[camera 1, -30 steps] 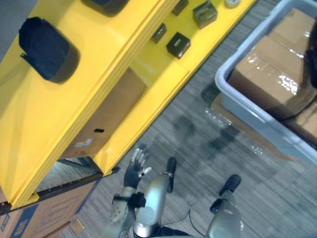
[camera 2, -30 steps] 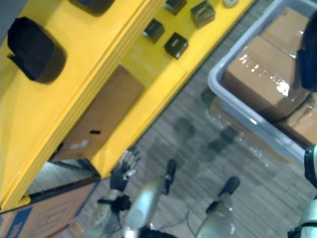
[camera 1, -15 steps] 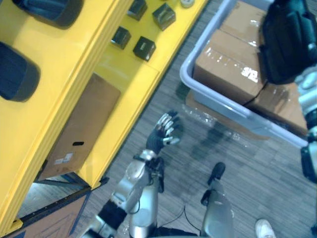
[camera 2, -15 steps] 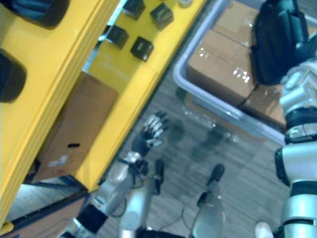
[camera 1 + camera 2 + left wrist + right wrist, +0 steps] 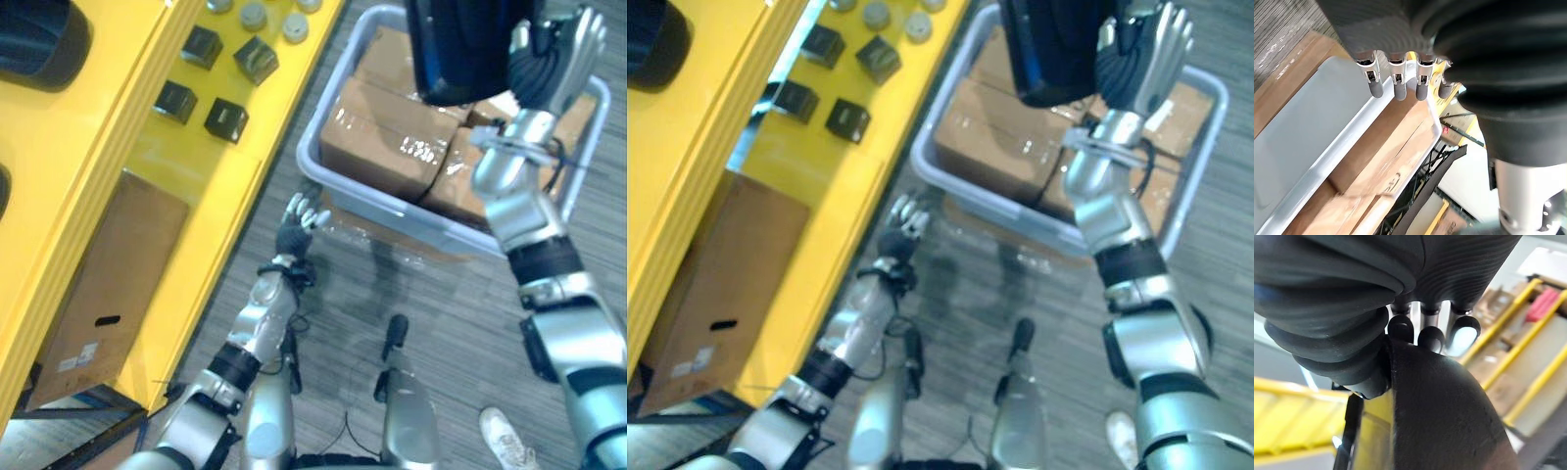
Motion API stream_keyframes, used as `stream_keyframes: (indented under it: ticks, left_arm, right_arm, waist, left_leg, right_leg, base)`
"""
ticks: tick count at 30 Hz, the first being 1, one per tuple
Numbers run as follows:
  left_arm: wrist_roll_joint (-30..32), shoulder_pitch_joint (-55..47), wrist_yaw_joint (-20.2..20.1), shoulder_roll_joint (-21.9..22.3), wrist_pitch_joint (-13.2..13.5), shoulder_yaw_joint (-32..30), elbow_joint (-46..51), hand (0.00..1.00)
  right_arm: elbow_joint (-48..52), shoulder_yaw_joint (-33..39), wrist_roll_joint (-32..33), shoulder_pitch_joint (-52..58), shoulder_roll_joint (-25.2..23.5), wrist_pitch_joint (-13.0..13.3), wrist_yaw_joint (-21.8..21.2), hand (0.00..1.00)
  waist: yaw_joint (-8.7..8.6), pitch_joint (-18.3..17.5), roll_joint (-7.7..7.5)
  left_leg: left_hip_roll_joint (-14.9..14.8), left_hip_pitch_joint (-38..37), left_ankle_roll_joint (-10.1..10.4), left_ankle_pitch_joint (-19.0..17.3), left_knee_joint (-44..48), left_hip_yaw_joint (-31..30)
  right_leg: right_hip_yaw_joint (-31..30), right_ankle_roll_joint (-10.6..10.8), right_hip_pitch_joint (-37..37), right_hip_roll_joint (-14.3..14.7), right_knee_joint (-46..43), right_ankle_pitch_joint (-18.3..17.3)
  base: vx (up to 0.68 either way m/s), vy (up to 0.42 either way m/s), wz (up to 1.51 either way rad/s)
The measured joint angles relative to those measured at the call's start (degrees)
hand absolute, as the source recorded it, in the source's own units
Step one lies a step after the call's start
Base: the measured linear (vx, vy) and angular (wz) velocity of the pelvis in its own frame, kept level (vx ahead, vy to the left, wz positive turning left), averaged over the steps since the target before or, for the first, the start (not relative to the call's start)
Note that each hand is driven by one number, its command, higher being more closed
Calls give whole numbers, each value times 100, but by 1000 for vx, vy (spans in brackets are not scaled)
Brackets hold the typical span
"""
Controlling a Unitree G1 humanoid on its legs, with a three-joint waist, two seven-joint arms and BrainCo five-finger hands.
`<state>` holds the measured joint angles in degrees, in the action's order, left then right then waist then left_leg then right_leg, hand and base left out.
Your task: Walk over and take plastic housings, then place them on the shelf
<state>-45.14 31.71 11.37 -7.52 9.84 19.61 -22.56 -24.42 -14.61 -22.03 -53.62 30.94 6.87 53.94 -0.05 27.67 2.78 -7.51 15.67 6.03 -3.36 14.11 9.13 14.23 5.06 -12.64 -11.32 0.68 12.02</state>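
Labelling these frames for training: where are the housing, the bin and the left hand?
housing (image 5: 456, 49), left eye view, dark outer wall.
bin (image 5: 392, 215), left eye view, front wall.
left hand (image 5: 292, 235), left eye view, back cover.

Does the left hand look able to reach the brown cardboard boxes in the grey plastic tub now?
Probably yes: the open left hand hovers by the grey plastic tub's near wall, and the brown cardboard boxes lie uncovered just past it.

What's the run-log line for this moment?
stage: carrying | right hand: raised, holding plastic housing | left hand: open, empty, beside yellow shelf | placement: not yet
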Motion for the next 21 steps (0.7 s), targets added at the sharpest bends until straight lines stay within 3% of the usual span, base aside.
stream_keyframes:
  ticks: [6, 9, 12, 17, 21]
  left_arm:
    - [-182, 248, 221, -280, 18, -324, -185, 0]
    - [-172, 354, 358, -365, 240, -370, -186, 0]
    - [-174, 389, 356, -364, 284, -372, -231, 0]
    - [-395, 463, -245, -329, 691, -373, -309, 0]
    - [-295, 592, -234, -328, 678, -239, -237, 0]
  right_arm:
    - [803, 109, -506, 1292, -472, 454, -12, 100]
    - [803, 138, -575, 1649, -662, 630, -22, 100]
    - [803, 166, -576, 1780, -756, 717, -32, 100]
    - [798, 155, -591, 1874, -856, 857, -87, 100]
    - [770, -15, -591, 1882, -908, 857, -133, 100]
  waist:
    - [-118, -129, -266]
    - [-138, -260, -463]
    - [-131, -305, -519]
    - [-99, -346, -548]
    - [-93, -355, -564]
  left_leg:
    - [-27, -377, 46, 73, -204, 90]
    - [-29, -467, 67, 120, -326, 101]
    - [-14, -584, 73, 180, -448, 94]
    - [7, -672, 83, 256, -597, 85]
    - [11, -670, 83, 263, -602, 83]
  right_leg:
    - [-42, 1, 262, 42, 68, 0]
    - [-39, 1, 304, 54, 100, 0]
    - [-21, 1, 399, 53, 130, 0]
    - [-1, 10, 461, 50, 182, 7]
    - [3, 14, 461, 46, 187, 10]
  base:
    - [-18, -7, -7]
    - [-21, -4, -1]
    - [-9, 4, 4]
    - [-2, 3, 2]
    - [0, 0, 0]
